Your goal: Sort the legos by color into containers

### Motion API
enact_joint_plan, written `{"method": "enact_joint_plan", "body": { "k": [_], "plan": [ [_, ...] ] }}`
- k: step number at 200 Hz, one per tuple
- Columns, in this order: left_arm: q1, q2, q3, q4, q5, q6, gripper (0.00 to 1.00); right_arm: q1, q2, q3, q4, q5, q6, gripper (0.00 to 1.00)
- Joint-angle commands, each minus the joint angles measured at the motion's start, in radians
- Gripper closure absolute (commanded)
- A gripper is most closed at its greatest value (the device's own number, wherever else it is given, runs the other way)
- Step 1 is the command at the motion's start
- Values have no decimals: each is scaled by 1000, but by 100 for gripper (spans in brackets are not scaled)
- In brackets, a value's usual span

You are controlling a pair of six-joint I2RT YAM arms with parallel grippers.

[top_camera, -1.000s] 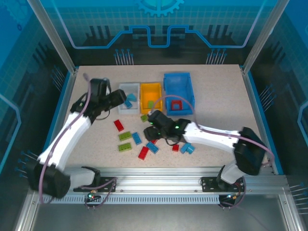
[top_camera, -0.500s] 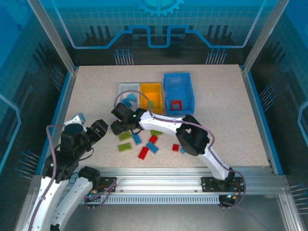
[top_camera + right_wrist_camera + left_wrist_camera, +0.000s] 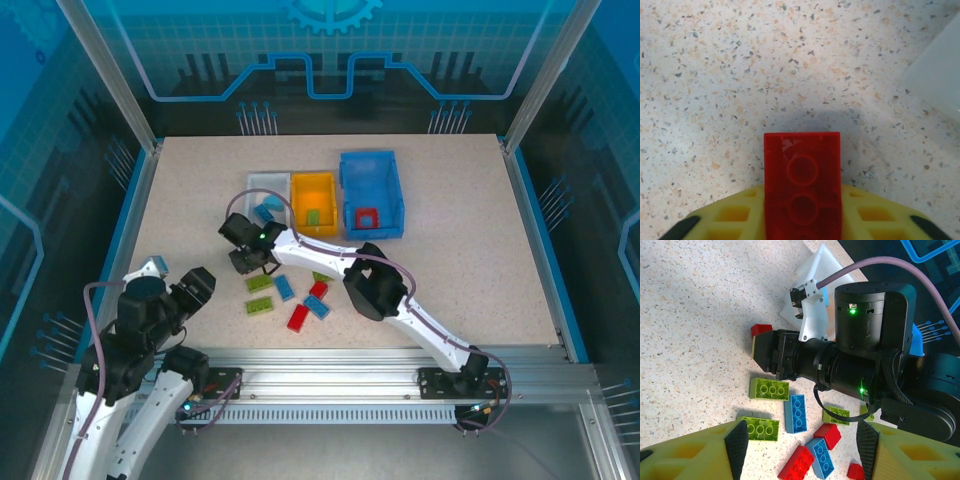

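Note:
Loose legos lie mid-table: green ones [image 3: 260, 283] [image 3: 259, 306], blue ones [image 3: 285, 289], red ones [image 3: 298, 318]. My right gripper [image 3: 243, 258] reaches far left, just in front of the white-grey container [image 3: 268, 178]. It is shut on a red lego [image 3: 801, 175], which sticks out between its yellow fingers [image 3: 735, 215] low over the table. The left wrist view catches that lego's tip [image 3: 761, 330]. My left gripper [image 3: 801, 442] hangs open and holds nothing, pulled back near the front left [image 3: 185, 285], left of the scattered bricks [image 3: 797, 413].
The yellow container [image 3: 296, 205] holds a green brick and the blue container [image 3: 370, 157] holds a red square frame [image 3: 366, 217]. Blue bricks lie in the white-grey one. My right arm [image 3: 375, 290] crosses over the brick pile.
My left arm pulled back from the white-grey container to the front left. My right gripper swept left from mid-table and closed on the red lego.

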Motion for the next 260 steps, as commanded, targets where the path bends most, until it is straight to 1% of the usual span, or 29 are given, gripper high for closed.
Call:
{"method": "enact_joint_plan", "body": {
  "k": [1,15,33,45,58,70,87,96,105,127,152,178,209,239,260],
  "plan": [
    [-4,0,-18,13,23,1,36,11,-61,-38,-20,54,-15,74],
    [-4,23,-25,51,66,22,34,24,-181,-136,27,101,-27,75],
    [-4,77,-19,107,139,55,33,24,-412,-339,126,160,-28,74],
    [-4,121,-12,146,186,69,33,12,-559,-475,163,203,-25,73],
    [-4,168,-8,213,254,78,33,-17,-697,-600,164,242,-16,73],
    [-5,223,-12,291,326,73,33,-71,-804,-708,151,250,7,72],
    [-19,324,-21,417,414,34,34,-181,-922,-846,134,231,48,72],
    [-58,380,-17,473,413,21,34,-253,-964,-903,129,206,69,72],
    [-124,432,-1,512,371,28,34,-320,-982,-934,119,176,85,71],
    [-291,565,60,565,260,61,34,-426,-939,-899,49,182,98,70],
    [-408,687,98,618,183,78,34,-495,-811,-806,-3,186,105,71],
    [-473,761,109,674,142,77,34,-537,-662,-674,-39,170,101,71],
    [-539,821,137,712,61,103,34,-582,-493,-508,-84,123,98,71],
    [-600,870,177,743,-18,146,34,-616,-377,-388,-117,79,88,69],
    [-622,910,207,743,-40,164,35,-636,-310,-308,-159,46,84,66]
  ]
}}
